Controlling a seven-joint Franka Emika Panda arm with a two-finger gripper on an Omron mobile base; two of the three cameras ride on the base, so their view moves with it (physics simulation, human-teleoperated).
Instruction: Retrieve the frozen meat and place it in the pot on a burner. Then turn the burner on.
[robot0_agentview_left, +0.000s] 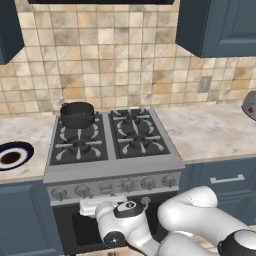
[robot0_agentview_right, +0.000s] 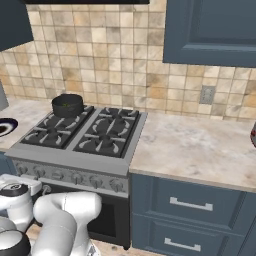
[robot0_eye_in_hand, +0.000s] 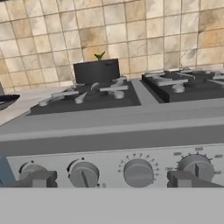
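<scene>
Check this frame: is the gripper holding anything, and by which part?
Nothing is held. The gripper is open, its fingers apart before the stove knobs.

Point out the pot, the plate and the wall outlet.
pot (robot0_agentview_left: 77, 115): left base view, its dark side wall.
plate (robot0_agentview_left: 15, 154): left base view, its blue rim.
wall outlet (robot0_agentview_right: 207, 94): right base view, its grey cover.

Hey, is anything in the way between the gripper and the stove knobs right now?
Nothing visible. The open gripper faces the knob row directly, and the pot sits farther back.
</scene>
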